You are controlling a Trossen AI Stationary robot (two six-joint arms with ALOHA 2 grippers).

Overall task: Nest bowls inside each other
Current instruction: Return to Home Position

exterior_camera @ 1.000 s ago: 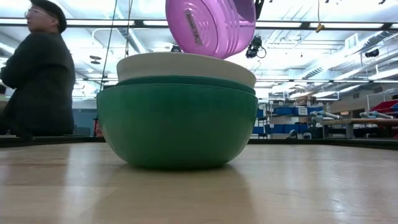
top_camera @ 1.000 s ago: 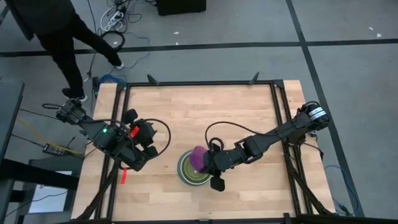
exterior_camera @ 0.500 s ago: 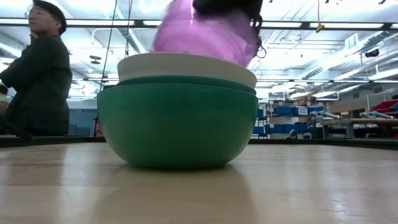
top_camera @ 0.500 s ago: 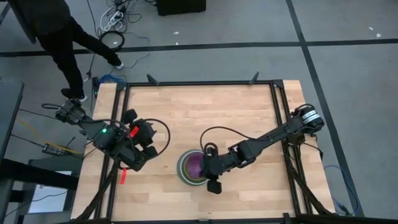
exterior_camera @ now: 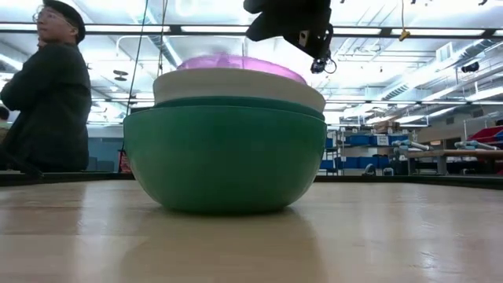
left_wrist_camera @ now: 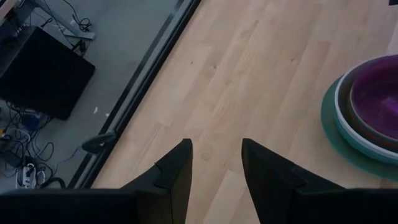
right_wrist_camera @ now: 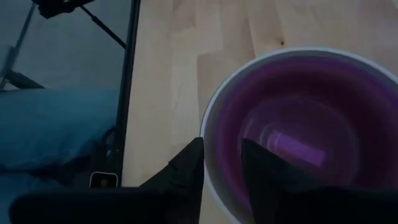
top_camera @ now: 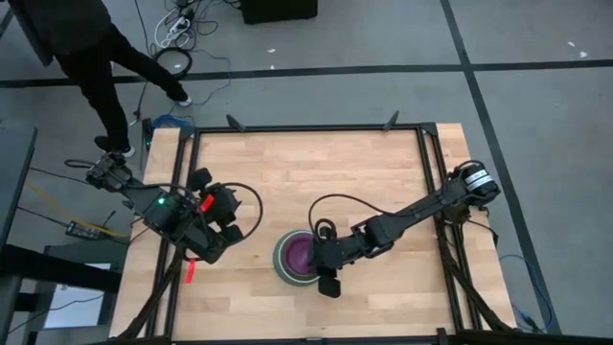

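Several bowls (top_camera: 295,257) sit nested on the tabletop (top_camera: 316,163), purple bowl (exterior_camera: 236,63) innermost, green bowl (exterior_camera: 224,157) outermost. Right arm (top_camera: 402,218) holds its jaws just above them, slightly apart, empty; left arm (top_camera: 177,218) waits aside, jaws apart.

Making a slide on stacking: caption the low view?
Purple bowl nested in the white bowl inside the large green bowl, right gripper hanging above the stack.
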